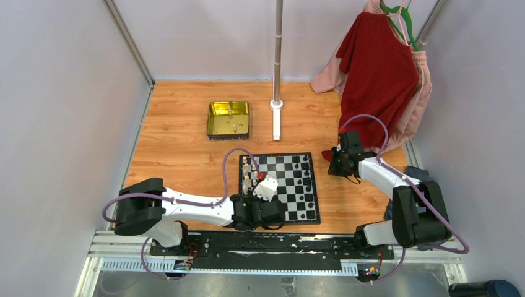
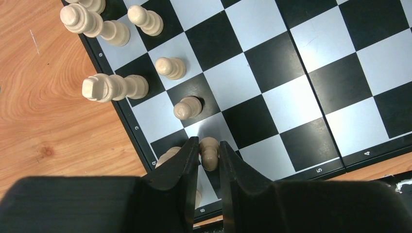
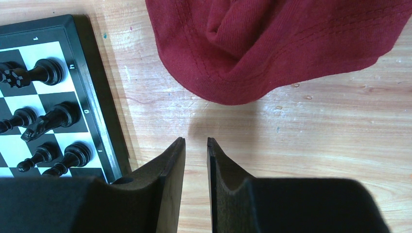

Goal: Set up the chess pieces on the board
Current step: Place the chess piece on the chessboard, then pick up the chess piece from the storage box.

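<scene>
The board [image 1: 296, 193] lies at the table's near middle. Cream chess pieces [image 1: 249, 173] stand along its left side, black ones [image 1: 306, 176] along its right. My left gripper [image 1: 265, 187] hangs low over the board's near left corner. In the left wrist view its fingers [image 2: 188, 160] hug a cream pawn [image 2: 210, 153] standing on the board, with barely any gap. More cream pawns [image 2: 186, 108] and taller pieces [image 2: 110, 88] stand beyond it. My right gripper [image 3: 196, 141] is open over bare wood to the right of the board, with nothing between its fingers. Black pieces [image 3: 47, 73] show at its left.
A gold tin [image 1: 229, 119] holding a few pieces sits behind the board on the left. A metal pole [image 1: 277, 55] rises from a base behind the board. A red garment [image 3: 272, 48] hangs at the back right, its hem resting on the table just past my right gripper.
</scene>
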`<state>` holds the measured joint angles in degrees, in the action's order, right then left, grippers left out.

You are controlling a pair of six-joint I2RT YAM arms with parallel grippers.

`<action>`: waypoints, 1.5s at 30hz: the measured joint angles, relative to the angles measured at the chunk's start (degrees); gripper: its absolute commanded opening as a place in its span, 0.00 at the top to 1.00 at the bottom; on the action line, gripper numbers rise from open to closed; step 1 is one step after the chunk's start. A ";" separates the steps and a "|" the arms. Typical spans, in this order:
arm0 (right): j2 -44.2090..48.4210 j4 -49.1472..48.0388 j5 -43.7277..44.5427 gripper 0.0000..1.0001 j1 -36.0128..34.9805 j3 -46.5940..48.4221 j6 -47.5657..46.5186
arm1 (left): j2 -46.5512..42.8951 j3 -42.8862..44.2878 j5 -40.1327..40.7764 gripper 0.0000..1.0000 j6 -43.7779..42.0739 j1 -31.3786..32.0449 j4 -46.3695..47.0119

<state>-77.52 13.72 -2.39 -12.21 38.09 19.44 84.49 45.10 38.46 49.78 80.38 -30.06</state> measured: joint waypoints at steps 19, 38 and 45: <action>0.00 0.04 0.00 0.72 0.00 0.00 -0.02 | 0.22 0.15 0.39 0.69 -0.09 0.00 -0.22; 1.16 0.94 0.02 0.72 0.00 0.00 -0.81 | -8.41 13.90 2.03 0.69 -1.36 0.61 -12.09; 1.79 1.07 0.02 0.72 0.00 0.00 -0.83 | -8.61 21.49 2.25 0.69 -12.00 -10.64 -11.15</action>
<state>-75.72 14.79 -2.37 -12.21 38.09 18.61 75.88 66.59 40.71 37.78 69.73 -41.21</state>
